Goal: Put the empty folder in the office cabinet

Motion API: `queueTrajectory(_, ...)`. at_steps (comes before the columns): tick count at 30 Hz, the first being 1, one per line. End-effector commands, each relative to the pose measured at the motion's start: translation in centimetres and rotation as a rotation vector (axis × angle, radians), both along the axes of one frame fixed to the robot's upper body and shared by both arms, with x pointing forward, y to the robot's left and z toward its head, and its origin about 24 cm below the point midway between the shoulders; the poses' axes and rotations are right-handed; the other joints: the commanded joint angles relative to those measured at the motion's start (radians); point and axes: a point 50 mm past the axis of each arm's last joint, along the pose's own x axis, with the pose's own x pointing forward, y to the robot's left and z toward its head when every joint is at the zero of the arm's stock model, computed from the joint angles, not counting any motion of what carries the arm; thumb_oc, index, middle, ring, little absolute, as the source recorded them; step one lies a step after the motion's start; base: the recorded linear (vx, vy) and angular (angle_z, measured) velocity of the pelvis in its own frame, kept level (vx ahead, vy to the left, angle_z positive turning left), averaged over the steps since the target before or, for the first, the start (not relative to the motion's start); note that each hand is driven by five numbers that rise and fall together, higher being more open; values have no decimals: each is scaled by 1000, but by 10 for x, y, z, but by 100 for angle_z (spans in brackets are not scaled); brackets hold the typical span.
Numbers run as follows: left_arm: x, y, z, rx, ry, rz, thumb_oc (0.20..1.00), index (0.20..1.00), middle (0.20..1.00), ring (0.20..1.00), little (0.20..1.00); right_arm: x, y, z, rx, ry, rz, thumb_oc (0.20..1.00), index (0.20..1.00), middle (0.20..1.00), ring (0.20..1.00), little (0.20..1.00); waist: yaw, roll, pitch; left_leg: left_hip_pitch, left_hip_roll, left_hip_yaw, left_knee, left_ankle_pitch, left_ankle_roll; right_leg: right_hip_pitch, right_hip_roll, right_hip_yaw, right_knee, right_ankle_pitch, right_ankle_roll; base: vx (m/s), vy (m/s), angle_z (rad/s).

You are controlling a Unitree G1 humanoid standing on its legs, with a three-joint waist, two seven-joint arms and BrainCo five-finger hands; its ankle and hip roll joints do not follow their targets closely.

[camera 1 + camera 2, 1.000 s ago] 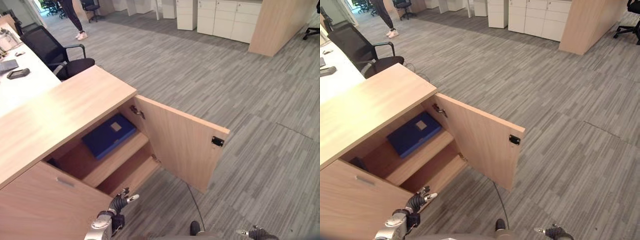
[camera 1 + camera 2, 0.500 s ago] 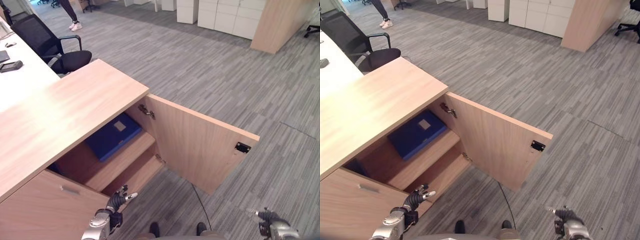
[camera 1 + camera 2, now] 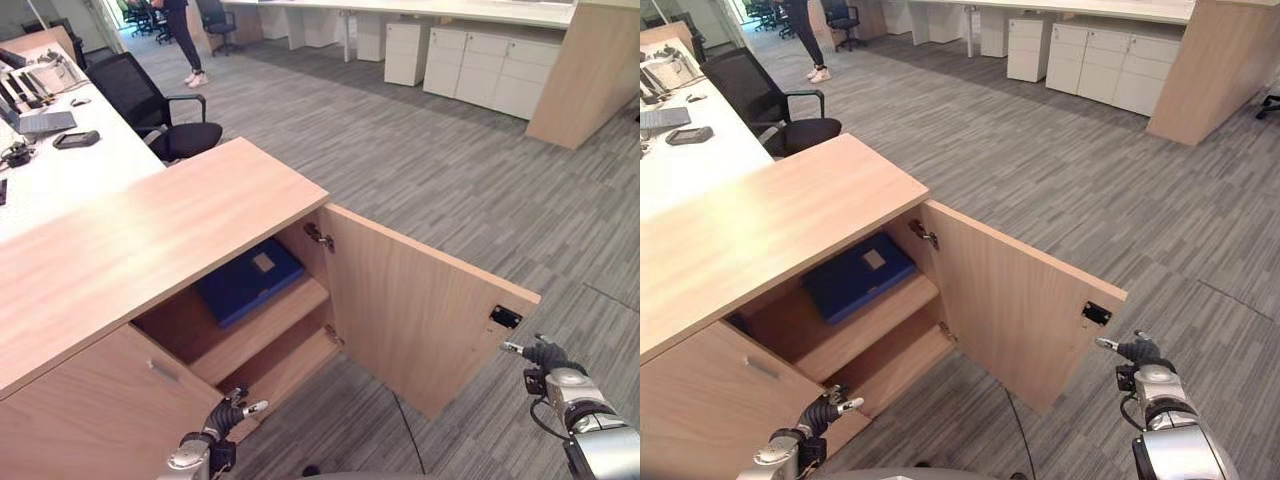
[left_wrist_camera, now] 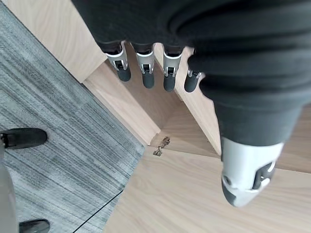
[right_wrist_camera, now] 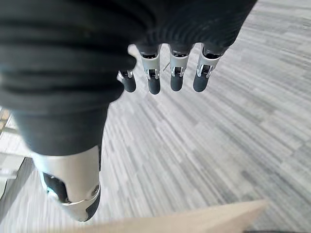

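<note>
Both arms silver-grey metal. Left hand [image 4: 160,58]: dark ribbed cover over the back and wrist, row of silver fingers [image 4: 145,70] with rounded dark tips, fatter silver thumb with a dark pad inset. Right hand [image 5: 165,58] same build: black ribbed cover, silver segments, dark tips, small screws on the finger links. Right forearm [image 3: 600,445] is a smooth silver cylinder.

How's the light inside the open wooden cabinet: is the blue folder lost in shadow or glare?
Left eye view: the flat blue folder on the upper shelf sits in shade under the light wooden cabinet top, yet its outline and pale label read plainly, no glare. Right eye view: the corner left of it is darkest. Left wrist view: the lower compartment is evenly lit.
</note>
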Motion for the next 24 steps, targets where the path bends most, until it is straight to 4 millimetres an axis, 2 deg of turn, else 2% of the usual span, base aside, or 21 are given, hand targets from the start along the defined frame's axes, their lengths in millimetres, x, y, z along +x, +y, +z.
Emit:
queueTrajectory(1, 23, 11, 14, 42, -90, -24, 1000, 1000, 1000, 1000, 1000, 26, 26, 3, 25, -48, 98, 1000, 1000, 1000, 1000, 1000, 13, -81, 7, 47, 22, 0, 31, -101, -25, -2, -79, -12, 20, -46, 98, 0, 0, 0)
queueTrajectory(4, 24, 10, 14, 45, -89, -23, 1000, 1000, 1000, 1000, 1000, 31, 48, -5, 55, -44, 173, 1000, 1000, 1000, 1000, 1000, 12, -81, 9, 45, 20, -3, 33, -101, -24, -3, -82, -16, 22, -46, 97, 0, 0, 0)
queueTrajectory(5, 24, 10, 14, 45, -89, -23, 1000, 1000, 1000, 1000, 1000, 31, 48, -5, 55, -44, 173, 1000, 1000, 1000, 1000, 1000, 12, -81, 9, 45, 20, -3, 33, -101, -24, -3, -82, -16, 22, -46, 97, 0, 0, 0)
queueTrajectory(7, 25, 11, 14, 49, -92, -7, 1000, 1000, 1000, 1000, 1000, 34, 70, -11, 90, -53, 238, 1000, 1000, 1000, 1000, 1000, 12, -79, 11, 43, 18, -4, 31, -101, -23, -4, -84, -17, 22, -45, 97, -10, 9, -4)
queueTrajectory(8, 25, 11, 14, 49, -92, -7, 1000, 1000, 1000, 1000, 1000, 34, 70, -11, 90, -53, 238, 1000, 1000, 1000, 1000, 1000, 12, -80, 11, 43, 17, -4, 31, -101, -23, -4, -84, -17, 22, -45, 97, 0, 0, 0)
queueTrajectory(13, 28, 12, 14, 56, -101, 19, 1000, 1000, 1000, 1000, 1000, 31, 101, -21, 146, -59, 355, 1000, 1000, 1000, 1000, 1000, 9, -81, 12, 39, 15, -8, 28, -100, -22, -5, -88, -20, 21, -46, 97, 0, 0, 0)
queueTrajectory(19, 27, 18, 16, 74, -106, 42, 1000, 1000, 1000, 1000, 1000, 32, 128, -15, 193, -134, 502, 1000, 1000, 1000, 1000, 1000, 9, -84, 16, 32, 15, -18, 30, -100, -23, -6, -90, -28, 21, -50, 96, 0, 0, 0)
queueTrajectory(24, 28, 21, 18, 79, -118, 54, 1000, 1000, 1000, 1000, 1000, 33, 142, -4, 221, -206, 579, 1000, 1000, 1000, 1000, 1000, 4, -86, 16, 28, 14, -24, 25, -97, -23, -7, -91, -32, 23, -54, 98, 0, 0, 0)
